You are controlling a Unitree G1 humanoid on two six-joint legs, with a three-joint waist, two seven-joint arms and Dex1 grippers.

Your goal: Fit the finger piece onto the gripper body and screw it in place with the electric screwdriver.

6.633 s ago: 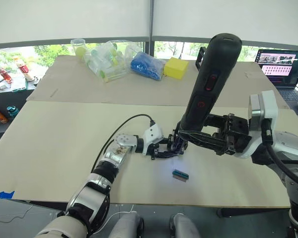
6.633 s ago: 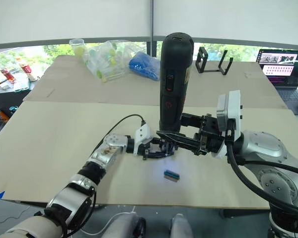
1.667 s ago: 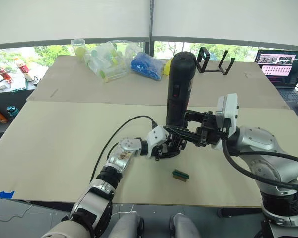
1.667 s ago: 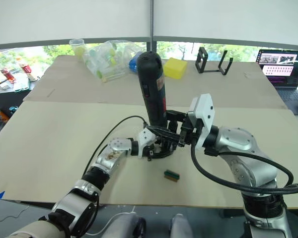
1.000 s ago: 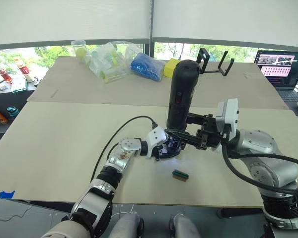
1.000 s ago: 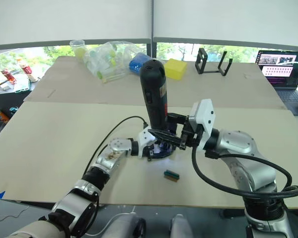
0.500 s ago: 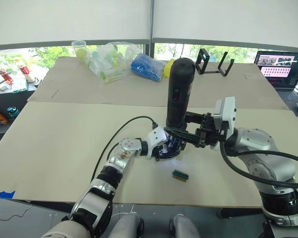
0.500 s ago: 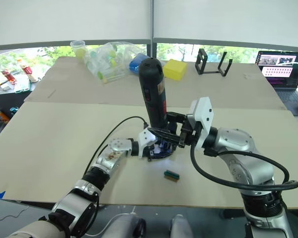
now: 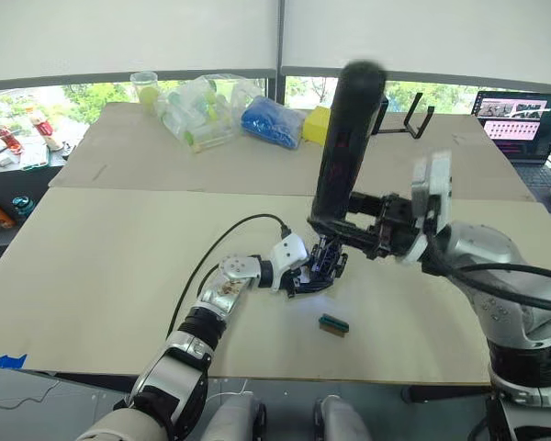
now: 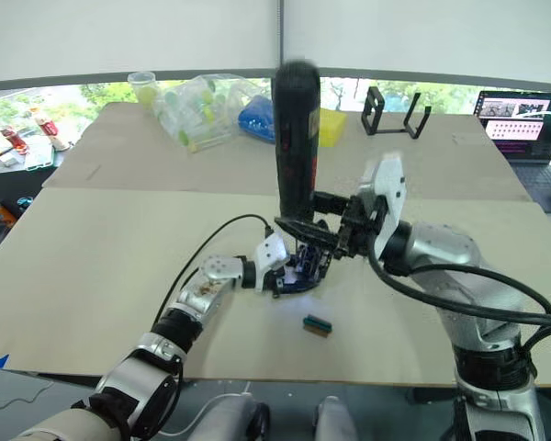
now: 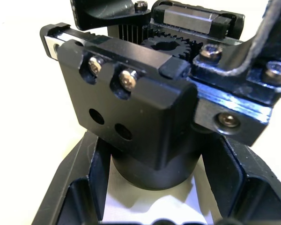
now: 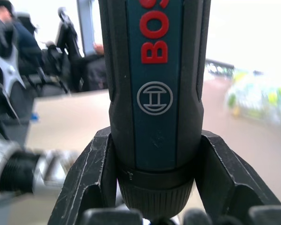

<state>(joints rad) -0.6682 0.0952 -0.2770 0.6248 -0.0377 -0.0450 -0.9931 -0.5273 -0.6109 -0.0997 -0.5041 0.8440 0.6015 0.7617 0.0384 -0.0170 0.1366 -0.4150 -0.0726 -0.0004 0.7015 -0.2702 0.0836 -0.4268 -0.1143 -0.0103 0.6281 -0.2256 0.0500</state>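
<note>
Smooth cylindrical electric screwdriver pinched in R gripper; L gripper clamping blocky, geared gripper body.

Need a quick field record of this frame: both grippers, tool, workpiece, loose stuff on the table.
left gripper: shut on the gripper body, holding it on the table
right gripper: shut on the electric screwdriver
electric screwdriver: near upright, lower end above the gripper body
gripper body: two screws seated on one face, two empty holes below them
green-and-black block: loose on table, nearer the robot than the gripper body
far table: plastic bag of bottles, blue bag, yellow block, black wire stand, laptop
</note>
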